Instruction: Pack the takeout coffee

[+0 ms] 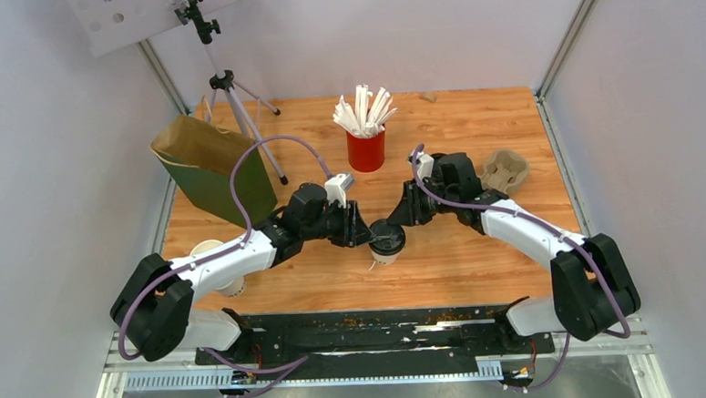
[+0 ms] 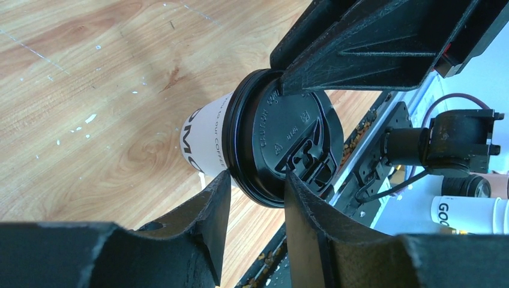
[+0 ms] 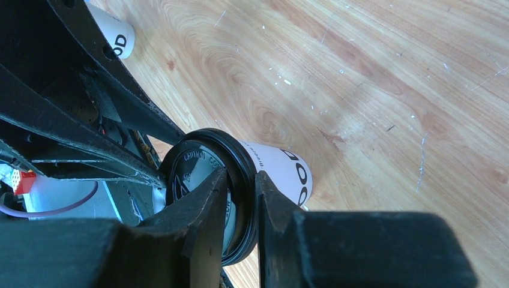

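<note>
The takeout coffee (image 1: 387, 243), a white paper cup with a black lid, is at the middle of the wooden table, between both grippers. My left gripper (image 1: 367, 237) holds the lid's rim from the left. In the left wrist view its fingers (image 2: 210, 207) straddle the lid rim (image 2: 282, 138), one under the rim and one on the lid's top. My right gripper (image 1: 402, 216) pinches the rim from the right. In the right wrist view its fingertips (image 3: 210, 195) close on the lid edge (image 3: 240, 162). The green paper bag (image 1: 215, 165) stands open at the back left.
A red cup of white sticks (image 1: 366, 144) stands at the back centre. A brown cup carrier (image 1: 503, 171) lies at the right. Another white cup (image 1: 208, 254) sits behind my left arm, and it also shows in the right wrist view (image 3: 117, 36). A tripod (image 1: 235, 105) stands by the bag.
</note>
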`<state>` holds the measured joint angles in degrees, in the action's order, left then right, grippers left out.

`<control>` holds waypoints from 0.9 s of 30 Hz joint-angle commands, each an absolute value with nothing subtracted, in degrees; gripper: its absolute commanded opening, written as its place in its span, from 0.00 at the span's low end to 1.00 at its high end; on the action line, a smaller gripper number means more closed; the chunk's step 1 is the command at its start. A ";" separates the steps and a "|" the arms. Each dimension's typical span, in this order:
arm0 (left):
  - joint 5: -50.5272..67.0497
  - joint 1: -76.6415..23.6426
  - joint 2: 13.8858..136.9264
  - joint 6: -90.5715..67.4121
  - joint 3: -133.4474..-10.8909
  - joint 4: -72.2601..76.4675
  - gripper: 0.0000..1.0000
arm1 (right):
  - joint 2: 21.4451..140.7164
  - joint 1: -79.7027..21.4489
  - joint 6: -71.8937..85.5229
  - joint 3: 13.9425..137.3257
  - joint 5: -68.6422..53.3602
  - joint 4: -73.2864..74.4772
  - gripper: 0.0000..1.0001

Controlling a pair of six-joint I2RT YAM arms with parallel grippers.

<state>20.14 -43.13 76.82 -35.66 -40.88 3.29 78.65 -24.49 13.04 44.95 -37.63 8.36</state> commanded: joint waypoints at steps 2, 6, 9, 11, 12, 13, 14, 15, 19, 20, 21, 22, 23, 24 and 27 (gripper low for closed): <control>12.73 -43.37 80.33 -30.86 -37.86 -8.61 0.43 | 80.73 -24.12 14.26 38.91 -29.20 16.19 0.20; 12.72 -43.33 81.22 -31.07 -36.85 -8.13 0.43 | 81.31 -23.76 16.15 36.53 -29.36 14.76 0.21; 13.27 -43.33 80.83 -31.75 -36.05 -7.26 0.43 | 82.20 -23.73 16.15 36.04 -29.71 14.44 0.21; 13.82 -43.34 80.11 -32.19 -36.63 -7.24 0.42 | 81.51 -23.73 15.94 36.52 -30.44 14.02 0.21; 14.42 -43.33 79.75 -32.64 -37.38 -7.29 0.43 | 80.83 -23.73 15.78 37.13 -31.11 13.85 0.22; 15.09 -43.33 79.39 -33.34 -37.82 -7.17 0.42 | 80.09 -23.72 15.58 38.27 -31.37 14.30 0.23; 15.77 -43.33 79.04 -34.13 -38.26 -6.89 0.43 | 79.47 -23.65 15.21 39.82 -31.87 15.11 0.24; 16.46 -43.33 78.57 -35.03 -38.46 -6.42 0.43 | 79.00 -23.72 14.76 41.64 -32.55 15.90 0.27; 17.67 -43.36 76.74 -40.03 -38.08 -4.54 0.43 | 79.07 -23.71 12.97 49.82 -33.78 20.41 0.35; 17.67 -43.38 76.41 -41.02 -37.87 -4.26 0.43 | 79.22 -23.65 12.64 51.50 -33.64 21.54 0.38; 17.86 -43.34 76.11 -41.91 -37.73 -3.96 0.43 | 79.30 -23.62 12.31 52.83 -33.52 22.52 0.41; 17.97 -43.33 75.76 -42.67 -37.59 -3.65 0.43 | 79.37 -23.66 12.12 54.07 -33.37 23.57 0.45; 18.08 -43.33 75.44 -43.17 -37.46 -3.49 0.44 | 79.18 -23.64 12.07 55.07 -33.21 24.46 0.49; 18.10 -43.37 75.02 -43.68 -37.44 -3.37 0.45 | 78.88 -23.65 12.12 55.78 -32.99 25.21 0.52; 18.19 -43.49 73.44 -45.42 -37.27 -2.88 0.46 | 77.07 -23.64 13.05 56.84 -32.25 26.86 0.55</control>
<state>19.59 -43.13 74.67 -43.46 -39.13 2.70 79.29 -23.83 13.93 53.41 -34.09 22.04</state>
